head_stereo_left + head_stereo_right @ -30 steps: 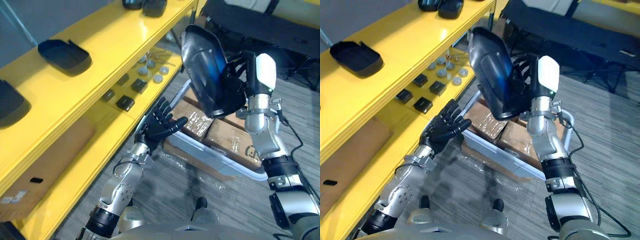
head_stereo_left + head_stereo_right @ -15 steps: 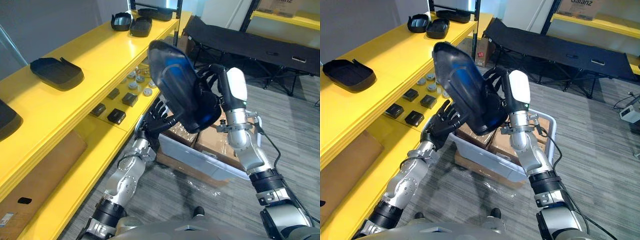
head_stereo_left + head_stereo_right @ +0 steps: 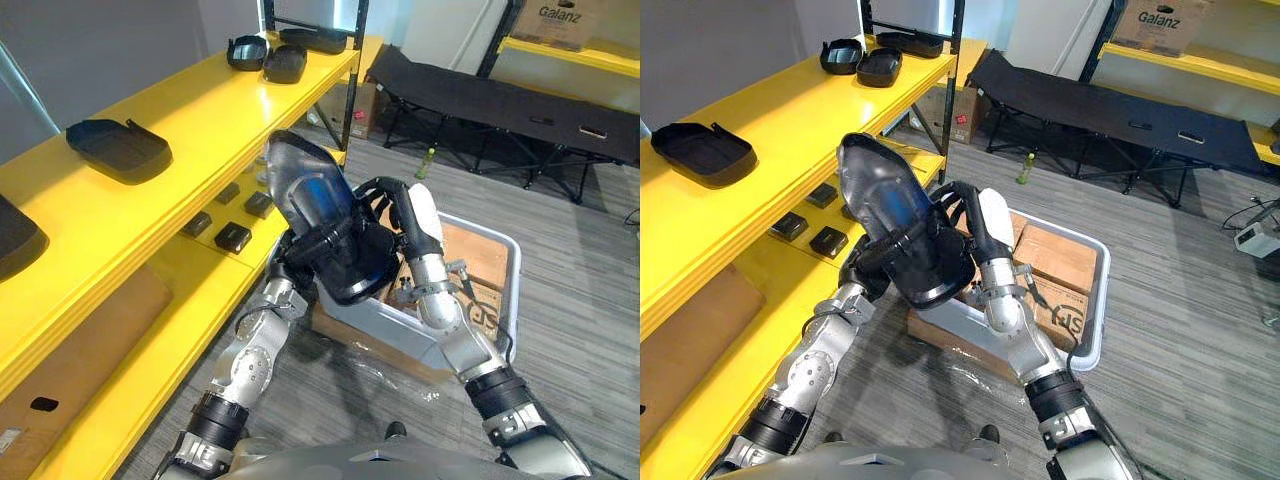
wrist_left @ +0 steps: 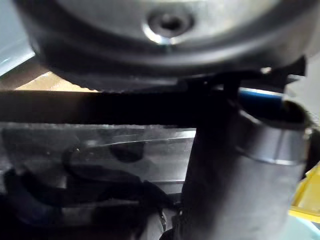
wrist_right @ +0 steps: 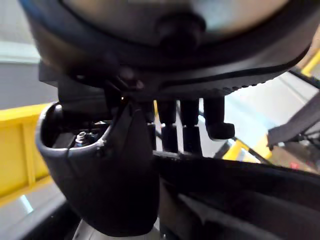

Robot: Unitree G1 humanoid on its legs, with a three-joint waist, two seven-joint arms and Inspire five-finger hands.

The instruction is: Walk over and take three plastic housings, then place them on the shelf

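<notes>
Plastic housing [image 3: 318, 205] tilted between the hands: right hand [image 3: 392, 205] curled round it, left hand [image 3: 296, 252] against it, grip unclear

Both eye views look steeply down from the head, set side by side. The yellow shelf [image 3: 200, 120] runs along their left, and the bin [image 3: 512, 290] and floor [image 3: 580, 250] lie ahead. They share the housing [image 3: 315, 210] at mid-view. Each wrist view looks along its own hand from very close, the left hand [image 3: 875, 268] and the right hand [image 5: 190, 127], hard against that same housing.
</notes>
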